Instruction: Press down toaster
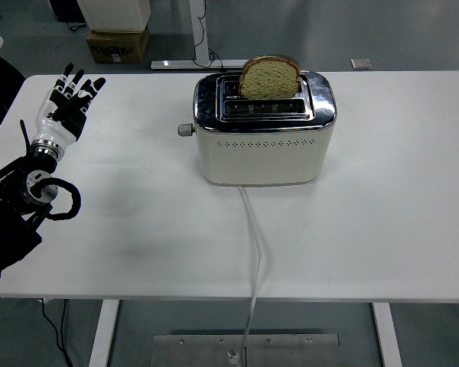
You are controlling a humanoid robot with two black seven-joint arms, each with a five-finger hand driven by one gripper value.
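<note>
A cream and chrome toaster (262, 145) stands at the middle of the white table (382, 214). A slice of brown bread (269, 77) sticks up out of its far slot. The toaster's small grey lever (185, 130) juts out from its left end, high up. My left hand (73, 97) is raised over the table's left side, fingers spread and holding nothing, well to the left of the lever. The right arm does not show.
The toaster's white cord (253, 245) runs from its front over the table's near edge to the floor. A cardboard box (118, 43) stands on the floor behind the table. A table leg and cable stand behind the toaster.
</note>
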